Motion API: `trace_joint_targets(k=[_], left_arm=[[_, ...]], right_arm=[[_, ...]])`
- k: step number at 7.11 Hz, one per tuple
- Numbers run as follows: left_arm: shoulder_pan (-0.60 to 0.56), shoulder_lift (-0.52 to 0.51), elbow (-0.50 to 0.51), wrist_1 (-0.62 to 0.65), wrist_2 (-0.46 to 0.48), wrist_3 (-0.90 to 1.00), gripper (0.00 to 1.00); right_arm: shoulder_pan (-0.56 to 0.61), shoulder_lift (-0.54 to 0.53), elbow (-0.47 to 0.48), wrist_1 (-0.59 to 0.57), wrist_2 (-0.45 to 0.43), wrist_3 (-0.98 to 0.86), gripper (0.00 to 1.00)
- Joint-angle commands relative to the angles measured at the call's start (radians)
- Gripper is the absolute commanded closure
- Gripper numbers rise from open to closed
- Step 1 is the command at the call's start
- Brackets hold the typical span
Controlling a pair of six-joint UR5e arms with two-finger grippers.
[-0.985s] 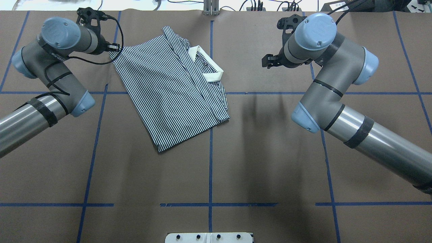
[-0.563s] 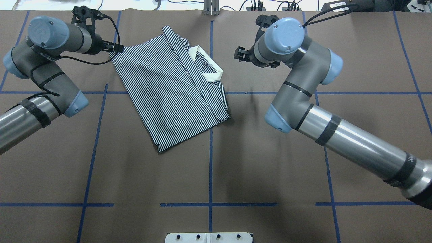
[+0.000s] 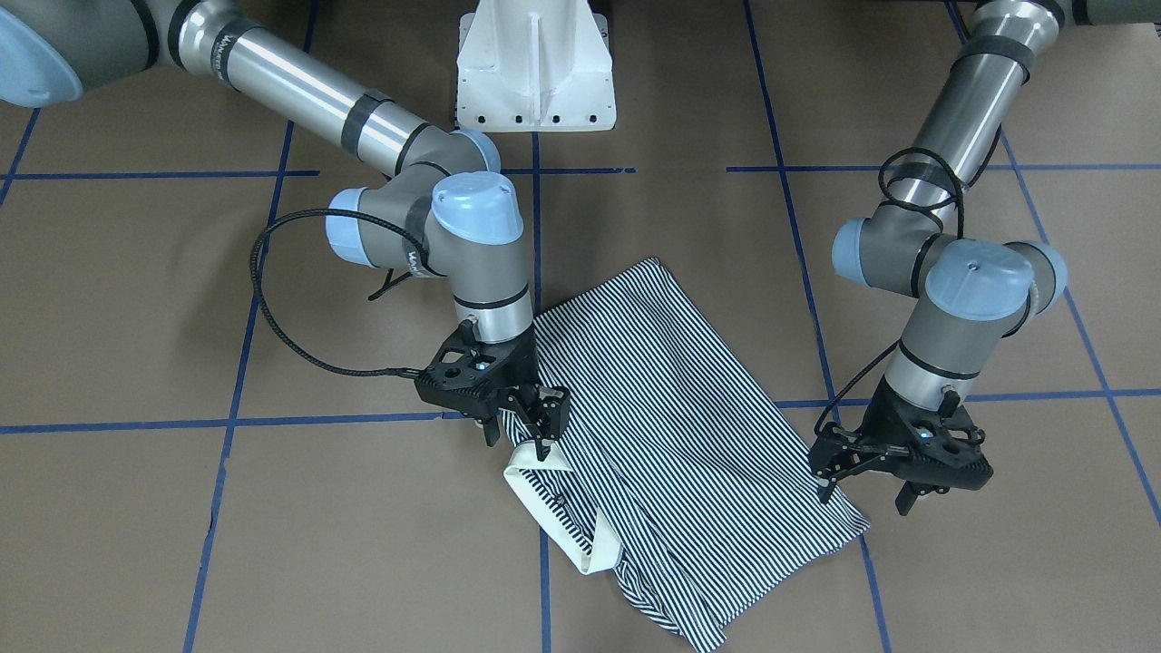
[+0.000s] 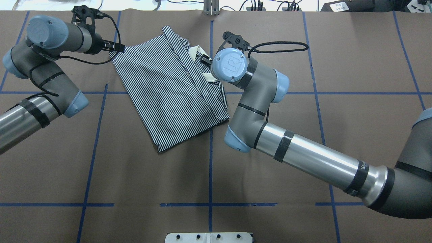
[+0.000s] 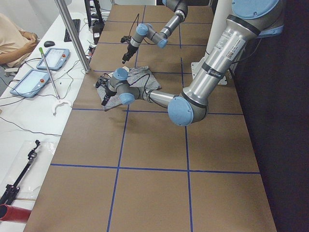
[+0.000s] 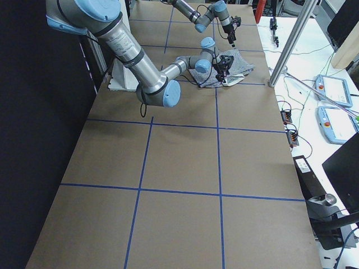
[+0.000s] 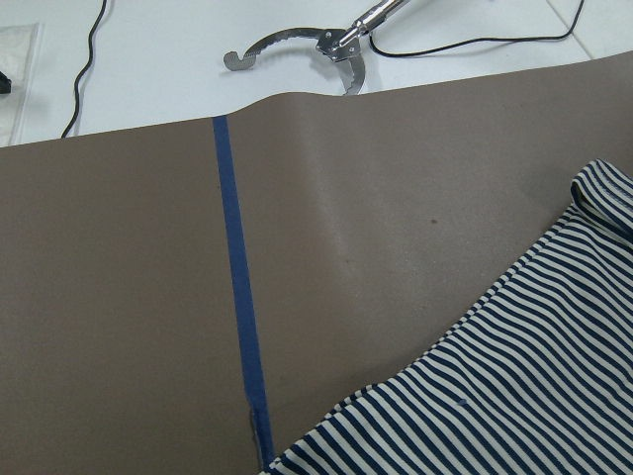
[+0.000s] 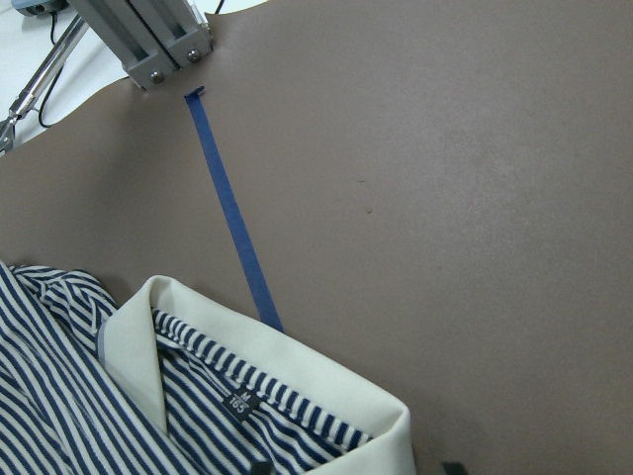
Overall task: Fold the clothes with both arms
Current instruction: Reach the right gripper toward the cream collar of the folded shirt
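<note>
The navy-and-white striped polo shirt (image 4: 172,91) lies partly folded on the brown table, tilted, with its white collar (image 4: 194,52) at the far right; the collar also shows in the front view (image 3: 553,517). My right gripper (image 3: 519,437) hangs open just above the collar; the right wrist view shows the collar (image 8: 257,381) between its two fingertips. My left gripper (image 3: 863,494) is open at the shirt's far left corner (image 4: 118,54), one finger by the hem. The left wrist view shows the striped edge (image 7: 495,396) on the table.
The white pedestal base (image 3: 535,63) stands at the near table edge. A metal post (image 4: 211,8) stands at the far edge, behind the collar. Blue tape lines (image 4: 210,162) grid the brown table. Cables and tablets lie beyond the far edge.
My right arm has swung left from the table's right side until its gripper is over the collar. The left arm shifted slightly left, then held at the shirt's corner. The shirt has not moved.
</note>
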Motion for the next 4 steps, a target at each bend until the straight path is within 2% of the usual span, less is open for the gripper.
trace_joint_targets(k=[1, 4], left_arm=[[0.004, -0.001, 0.0, -0.001, 0.0, -0.005, 0.0], [0.005, 0.0, 0.0, -0.001, 0.0, -0.005, 0.0]], right_arm=[[-0.013, 0.004, -0.047, 0.0, -0.045, 0.001, 0.41], [-0.017, 0.027, -0.107, 0.064, -0.061, 0.009, 0.48]])
